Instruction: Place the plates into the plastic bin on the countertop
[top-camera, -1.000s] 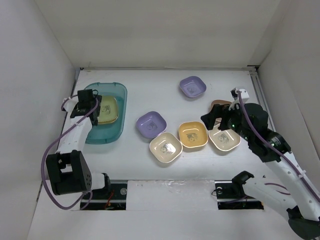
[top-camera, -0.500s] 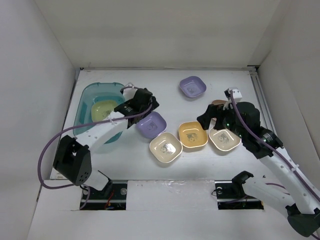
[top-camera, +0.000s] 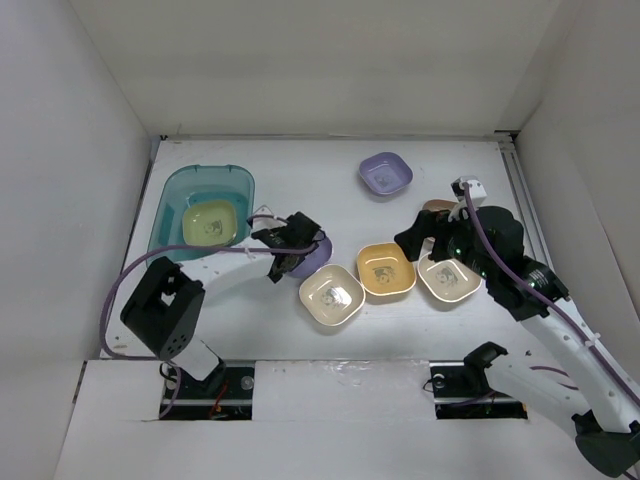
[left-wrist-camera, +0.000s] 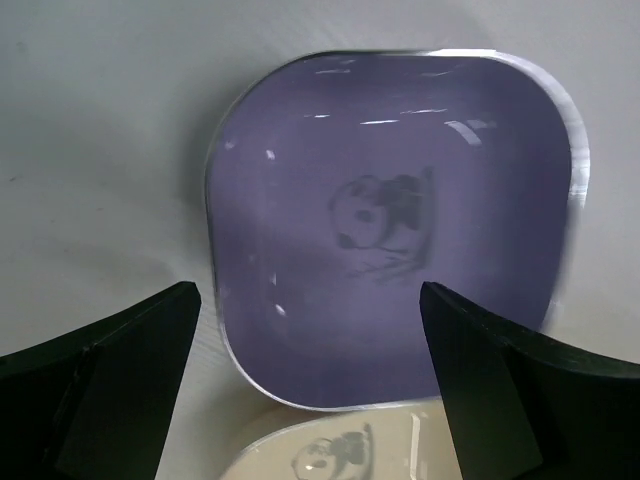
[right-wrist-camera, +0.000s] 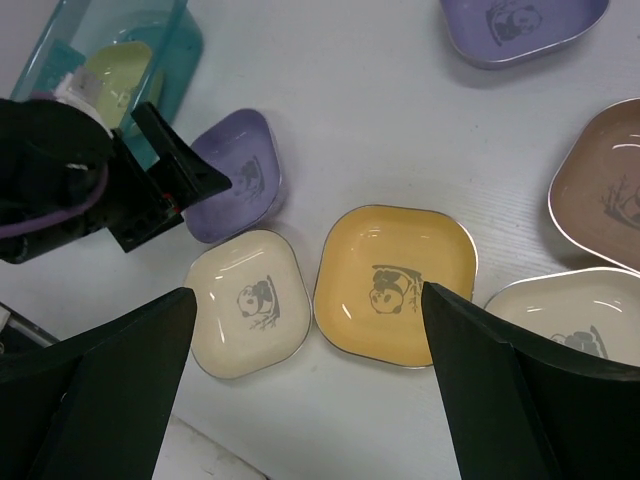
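Bin of translucent teal plastic (top-camera: 163, 210), oblong with rounded corners, sits at the far left of the white counter (top-camera: 300, 170). It's got one pale yellow-green square plate (top-camera: 210, 222) lying flat inside, toward its near end.

Just right of the bin, the left gripper (top-camera: 297, 238) is over a purple square plate with a panda print (left-wrist-camera: 395, 220). Its jaws are spread wide, one just outside the plate's left edge and the other over the plate in the wrist view, and they're gripping nothing.

Near-right of that plate there's a cream square plate (top-camera: 331, 295) almost touching it. Then comes a yellow-orange square plate (top-camera: 386, 269) right beside the cream one, and a second cream plate (top-camera: 449, 279) after that. All three make a rough row along the middle of the counter.

The right gripper (right-wrist-camera: 307, 295) hangs above the right end of that row with its jaws also spread and nothing between them. A brown plate (top-camera: 437, 209) lies just beyond it, partly hidden by the arm in the top view. Another purple plate (top-camera: 385, 174) sits on its own farther back.
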